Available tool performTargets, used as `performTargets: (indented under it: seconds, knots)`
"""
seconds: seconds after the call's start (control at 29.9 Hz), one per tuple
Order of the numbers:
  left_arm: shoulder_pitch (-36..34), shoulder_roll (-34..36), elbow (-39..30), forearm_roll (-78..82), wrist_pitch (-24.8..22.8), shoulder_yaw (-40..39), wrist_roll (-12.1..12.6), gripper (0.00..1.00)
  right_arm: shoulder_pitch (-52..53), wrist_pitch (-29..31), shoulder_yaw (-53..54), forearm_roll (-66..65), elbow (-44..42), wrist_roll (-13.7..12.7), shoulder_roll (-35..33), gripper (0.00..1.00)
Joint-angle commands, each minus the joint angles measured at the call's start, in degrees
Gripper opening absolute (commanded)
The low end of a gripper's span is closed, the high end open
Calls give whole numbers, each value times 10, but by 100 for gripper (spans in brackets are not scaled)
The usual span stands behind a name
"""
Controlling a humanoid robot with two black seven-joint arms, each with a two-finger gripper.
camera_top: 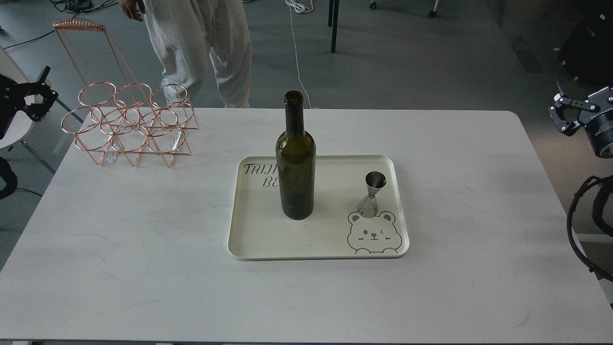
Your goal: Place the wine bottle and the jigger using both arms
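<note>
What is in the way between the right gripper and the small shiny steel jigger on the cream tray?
Nothing visible. The right gripper hangs off the table's right edge, and only bare white table and the low rim of the cream tray lie between it and the steel jigger. The tall dark green wine bottle stands on the jigger's far side.

One tall dark olive-green glass wine bottle and one small shiny stainless-steel hourglass-shaped jigger are counted, both on one cream rectangular tray printed with a bear. One copper-coloured wire bottle rack is seen on one white table. Two black robot grippers are counted, a left gripper and a right gripper. One person in white trousers is partly visible.
</note>
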Motion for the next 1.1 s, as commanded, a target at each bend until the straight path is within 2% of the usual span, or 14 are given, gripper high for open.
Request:
performTargets:
  seconds: [0.0, 0.17, 0.27, 0.4, 0.53, 0.63, 0.77, 0.9, 1.07]
  knots:
    - [0, 0, 0, 1, 0, 0, 0, 99, -36, -11, -13, -48, 61, 0, -62, 99]
    - [0, -2, 0, 1, 0, 0, 0, 99, -101, -51, -13, -155, 134, 0, -129, 99]
    - [0, -2, -1, 1, 0, 0, 0, 99, -129, -95, -14, -212, 177, 0, -158, 99]
    - [0, -2, -2, 4, -1, 2, 0, 99, -167, -192, -17, -319, 247, 0, -182, 98]
    - [-1, 1, -3, 8, -5, 4, 2, 99, -201, -332, -35, -499, 313, 0, -188, 98]
    - [-5, 3, -3, 7, -11, 2, 3, 99, -208, -437, -67, -633, 323, 0, -184, 98]
    - [-5, 8, -3, 7, -11, 2, 3, 99, -208, -518, -94, -748, 323, 0, -169, 98]
    - [-6, 7, -3, 7, -11, 4, 3, 99, -205, -535, -102, -837, 316, 0, -144, 98]
    - [-9, 5, -3, 7, -8, 7, 3, 99, -199, -535, -116, -971, 265, 0, -61, 98]
